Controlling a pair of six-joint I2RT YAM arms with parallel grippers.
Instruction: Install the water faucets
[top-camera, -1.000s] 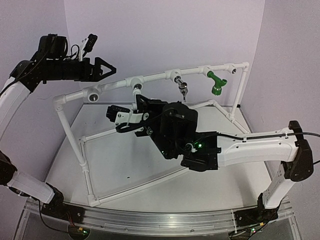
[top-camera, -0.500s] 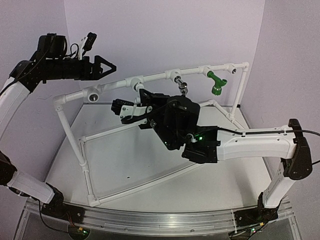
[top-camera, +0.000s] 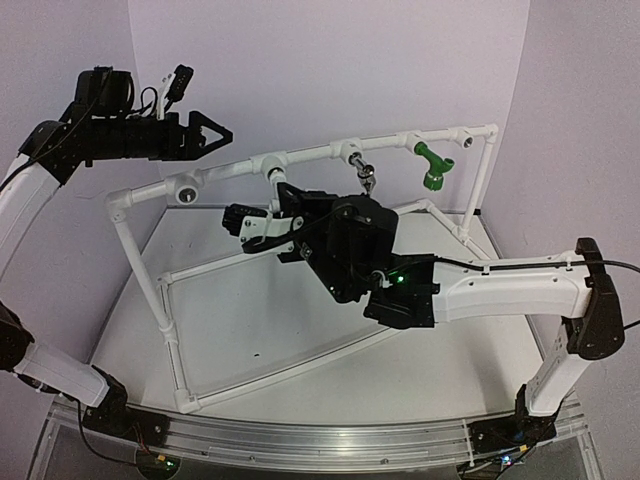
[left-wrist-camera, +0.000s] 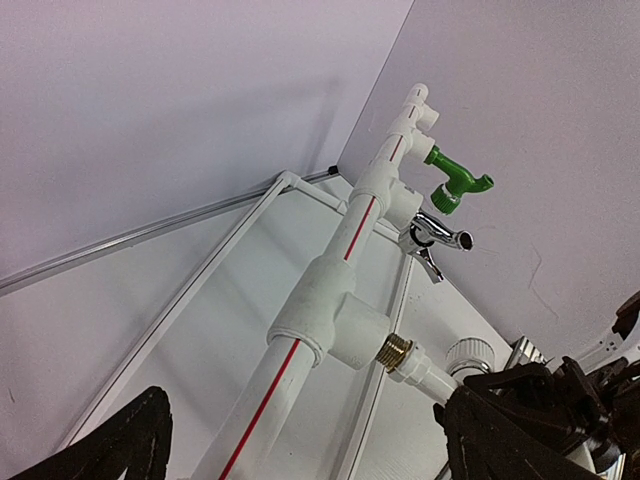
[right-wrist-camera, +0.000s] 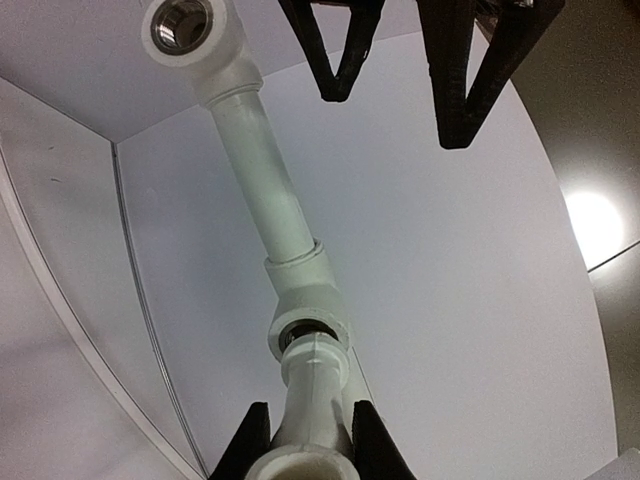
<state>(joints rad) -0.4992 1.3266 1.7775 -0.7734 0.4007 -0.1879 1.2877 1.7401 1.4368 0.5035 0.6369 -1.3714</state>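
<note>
The white water faucet is pinched between my right gripper's black fingers, shut on its body. Its threaded end sits in a tee socket of the white pipe frame's top rail. From the left wrist, brass thread shows between the socket and the faucet. In the top view the right gripper holds the faucet just under the rail. A chrome faucet and a green faucet hang further right. My left gripper hovers open above the rail's left part, holding nothing.
An empty round socket sits on the rail to the left of the held faucet; it shows too in the right wrist view. The frame's lower pipes lie across the white table. Purple walls close in behind.
My right gripper has shifted up and slightly right with the white faucet, staying at the socket, and has barely moved in the last half second. The left arm has hardly moved.
</note>
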